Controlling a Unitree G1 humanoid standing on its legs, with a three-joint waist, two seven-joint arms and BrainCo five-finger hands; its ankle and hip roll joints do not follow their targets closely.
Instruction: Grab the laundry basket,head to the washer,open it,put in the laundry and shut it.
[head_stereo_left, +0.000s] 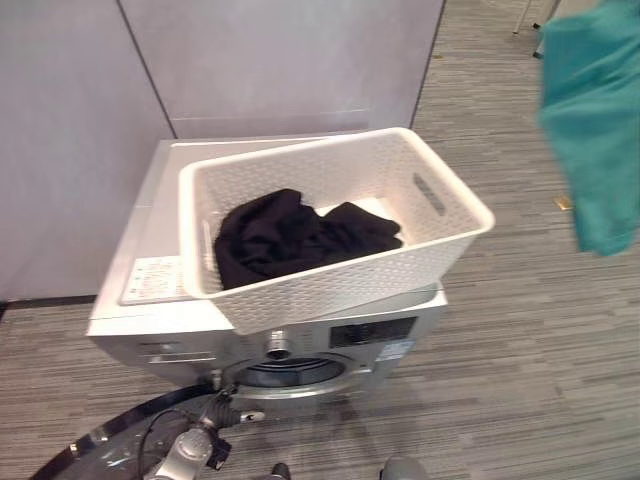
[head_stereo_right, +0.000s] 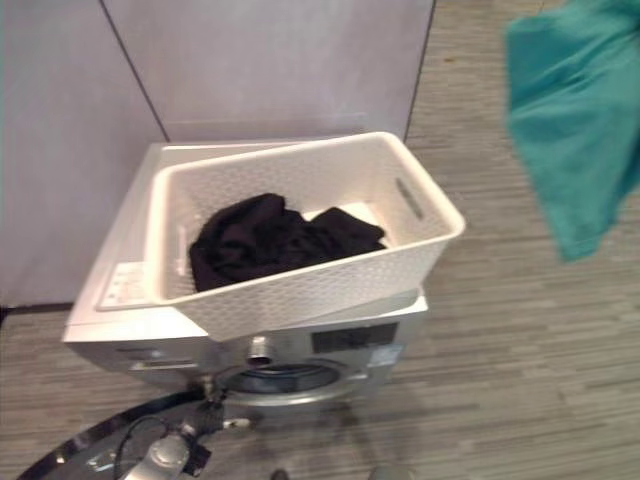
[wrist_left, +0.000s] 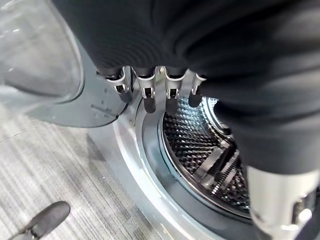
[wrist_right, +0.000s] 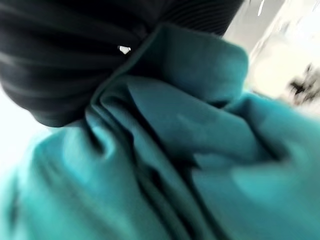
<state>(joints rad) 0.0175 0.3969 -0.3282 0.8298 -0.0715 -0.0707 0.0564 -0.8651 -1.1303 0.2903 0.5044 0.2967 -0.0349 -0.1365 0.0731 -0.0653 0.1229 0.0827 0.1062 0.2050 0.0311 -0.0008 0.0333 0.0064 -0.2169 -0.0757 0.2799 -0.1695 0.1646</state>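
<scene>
Basket (head_stereo_left: 330, 275): white, perforated, atop washer (head_stereo_left: 150, 325), held black laundry (head_stereo_left: 300, 235) | teal garment (head_stereo_left: 595, 130): hung at 2 o'clock, right hand (wrist_right: 75, 55) fingers hidden | left hand (wrist_left: 165, 90): fingers straight at open drum (wrist_left: 200, 150).

The left hand (wrist_left: 200, 60) was low at the near left, its fingers (wrist_left: 149, 97) hanging almost straight in a row and holding nothing. The right hand (wrist_right: 75, 55) was raised at the far right, its fingers hidden in cloth.
</scene>
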